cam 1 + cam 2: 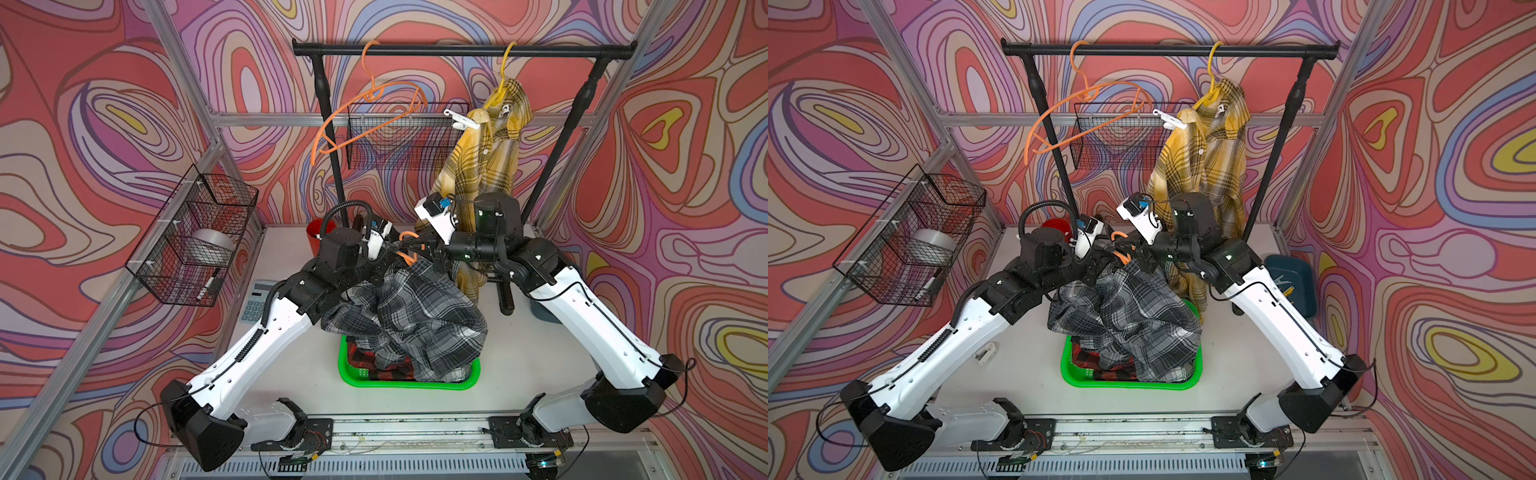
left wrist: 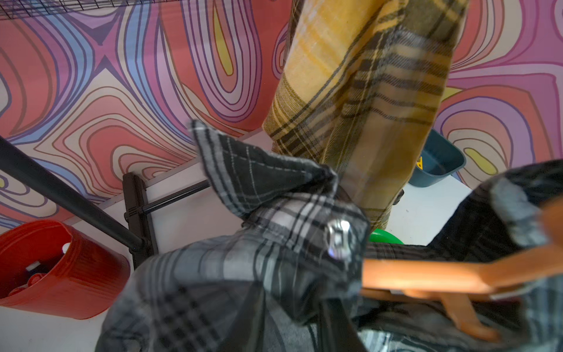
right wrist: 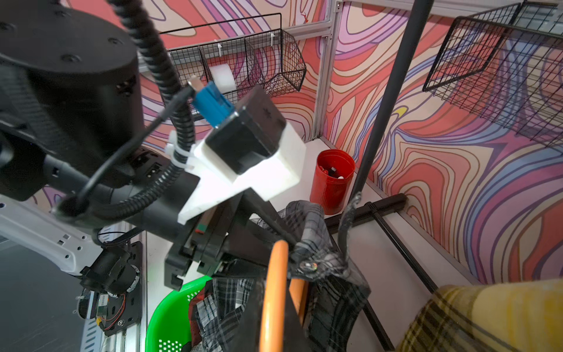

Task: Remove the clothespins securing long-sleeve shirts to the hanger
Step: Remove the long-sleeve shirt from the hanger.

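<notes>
Right gripper (image 1: 434,254) clamped the orange hanger (image 3: 274,289); the left gripper (image 1: 392,250), buried in the grey shirt (image 1: 415,316), could not be read. The white clothespin (image 1: 459,119) sat at eleven o'clock on the yellow shirt (image 1: 486,166), probably light, stiff and springy: pinch its tails.

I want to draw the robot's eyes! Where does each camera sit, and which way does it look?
Both top views: high in front, looking down and back at the black rail; the left arm and right arm show.
Left wrist: low, looking over the grey shirt at the yellow shirt; no robot part shows clearly.
Right wrist: low, facing the red cup; the left arm fills one side.
Shared: both wrist views show the orange hanger and grey shirt.
</notes>
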Action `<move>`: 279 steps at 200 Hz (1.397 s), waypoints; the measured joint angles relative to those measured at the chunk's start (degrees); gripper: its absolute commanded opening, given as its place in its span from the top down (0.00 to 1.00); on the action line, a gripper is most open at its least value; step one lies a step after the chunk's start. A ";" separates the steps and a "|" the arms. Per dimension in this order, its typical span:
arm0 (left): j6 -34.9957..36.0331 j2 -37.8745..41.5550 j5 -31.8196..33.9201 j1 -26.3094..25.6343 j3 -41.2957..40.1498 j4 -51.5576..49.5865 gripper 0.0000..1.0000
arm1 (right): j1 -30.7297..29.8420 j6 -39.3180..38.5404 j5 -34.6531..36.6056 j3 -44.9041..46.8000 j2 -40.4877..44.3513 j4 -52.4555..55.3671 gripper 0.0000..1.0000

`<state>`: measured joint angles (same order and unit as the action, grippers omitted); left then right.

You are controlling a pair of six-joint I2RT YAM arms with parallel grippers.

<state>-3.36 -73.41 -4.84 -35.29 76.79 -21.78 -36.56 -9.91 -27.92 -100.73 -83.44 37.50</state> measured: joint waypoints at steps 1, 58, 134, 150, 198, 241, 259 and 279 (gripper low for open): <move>0.02 -0.02 0.00 0.00 0.00 0.00 1.00 | 0.00 0.00 0.00 0.04 0.02 -0.04 1.00; -0.57 -0.17 5.81 -0.04 -0.02 0.13 1.00 | -0.02 -0.55 -1.77 1.40 0.96 -1.11 1.00; -3.63 4.46 15.87 4.94 -4.46 0.74 1.00 | -0.39 -1.07 -4.59 3.26 1.64 -1.70 1.00; -5.11 6.54 15.32 8.09 -6.38 1.14 1.00 | -0.50 -1.09 -4.76 3.56 1.68 -1.81 1.00; -7.91 9.92 12.66 12.50 -11.50 1.90 1.00 | -0.57 -1.09 -5.42 3.96 3.50 -1.88 1.00; -10.86 11.43 8.87 17.20 -16.65 3.23 1.00 | 0.39 -1.01 -6.67 4.09 4.57 -1.29 1.00; -11.93 11.52 8.94 19.91 -18.78 3.37 1.00 | 1.31 -0.79 -7.69 4.11 5.40 -0.44 1.00; -12.81 11.58 7.34 21.00 -20.96 3.37 1.00 | 2.29 -0.31 -8.15 4.11 6.56 -0.50 1.00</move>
<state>-16.16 -61.82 2.50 -14.28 55.83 -18.41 -34.26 -10.22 -36.07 -96.62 -76.88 36.99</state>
